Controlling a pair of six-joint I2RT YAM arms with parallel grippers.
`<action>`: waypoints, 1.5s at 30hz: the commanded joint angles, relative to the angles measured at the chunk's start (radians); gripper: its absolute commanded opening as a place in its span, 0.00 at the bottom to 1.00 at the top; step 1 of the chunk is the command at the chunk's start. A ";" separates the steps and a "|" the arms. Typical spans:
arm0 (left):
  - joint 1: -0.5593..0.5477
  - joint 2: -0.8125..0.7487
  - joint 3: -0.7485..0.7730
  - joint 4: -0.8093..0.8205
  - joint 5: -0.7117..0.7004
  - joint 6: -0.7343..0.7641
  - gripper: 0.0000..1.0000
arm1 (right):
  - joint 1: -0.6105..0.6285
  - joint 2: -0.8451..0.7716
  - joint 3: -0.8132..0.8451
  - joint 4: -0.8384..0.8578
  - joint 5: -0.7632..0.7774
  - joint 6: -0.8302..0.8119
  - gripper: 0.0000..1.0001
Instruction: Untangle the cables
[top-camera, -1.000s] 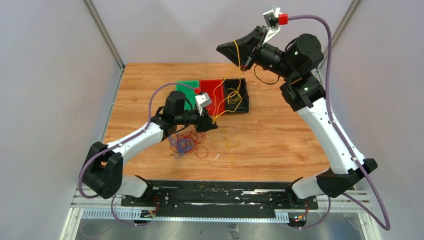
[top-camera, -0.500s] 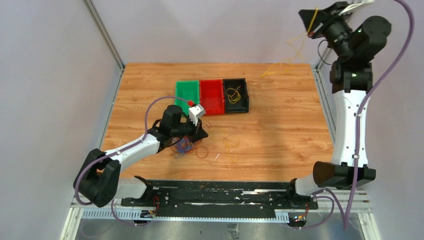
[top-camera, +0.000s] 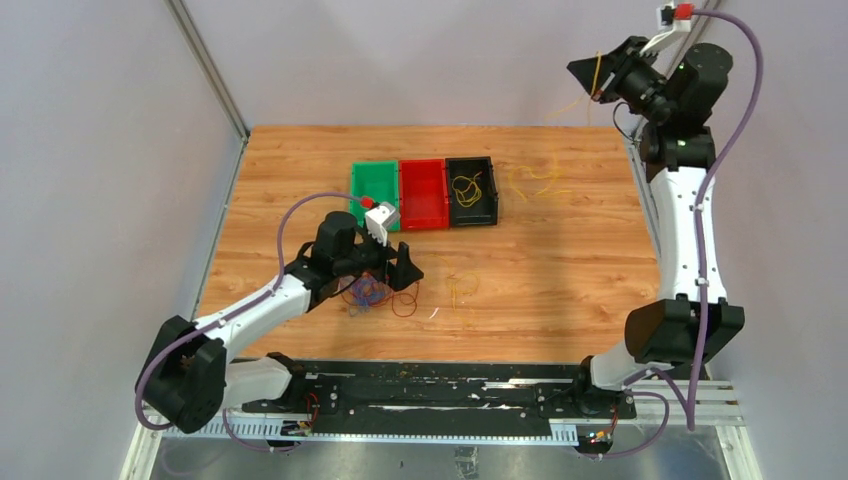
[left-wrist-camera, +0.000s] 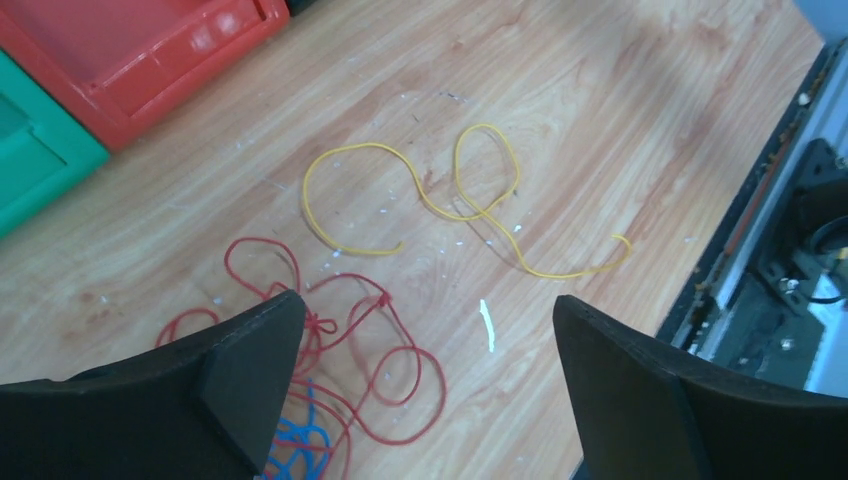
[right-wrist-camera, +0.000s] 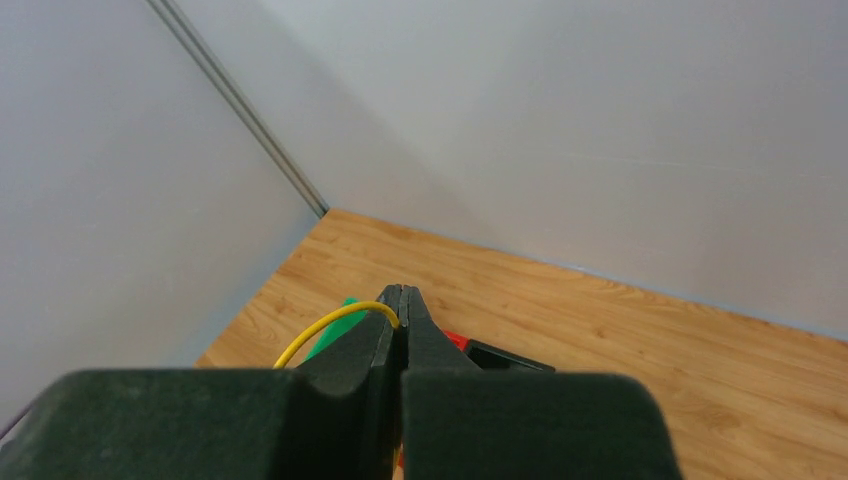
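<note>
A tangle of red and blue cables (top-camera: 373, 292) lies on the wooden table, under my left gripper (top-camera: 403, 272). In the left wrist view that gripper (left-wrist-camera: 428, 300) is open wide above red loops (left-wrist-camera: 395, 345), with blue strands (left-wrist-camera: 298, 448) beside its left finger. A loose yellow cable (left-wrist-camera: 455, 205) lies just beyond. My right gripper (top-camera: 588, 70) is raised high at the back right. It (right-wrist-camera: 401, 292) is shut on a yellow cable (right-wrist-camera: 330, 323), which trails down to the table (top-camera: 540, 178).
Three small bins stand in a row at the back: green (top-camera: 372, 186), red (top-camera: 423, 193) and black (top-camera: 492, 190), the black one holding yellow cable (top-camera: 466, 187). A white scrap (left-wrist-camera: 486, 325) lies on the wood. The table's near edge and rail (left-wrist-camera: 790, 230) are close on the right.
The left gripper has dropped toward the red and blue tangle and opened wide. The right arm swung to the far right with the yellow cable, and came down a little.
</note>
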 joint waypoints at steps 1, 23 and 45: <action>-0.003 -0.080 0.034 -0.059 -0.034 -0.044 1.00 | 0.096 0.010 -0.029 0.033 -0.048 -0.041 0.00; -0.002 -0.440 0.119 -0.529 -0.739 -0.215 1.00 | 0.347 0.356 0.300 0.044 0.040 -0.087 0.00; -0.003 -0.447 0.111 -0.531 -0.784 -0.216 1.00 | 0.343 0.472 0.435 0.048 0.050 -0.048 0.00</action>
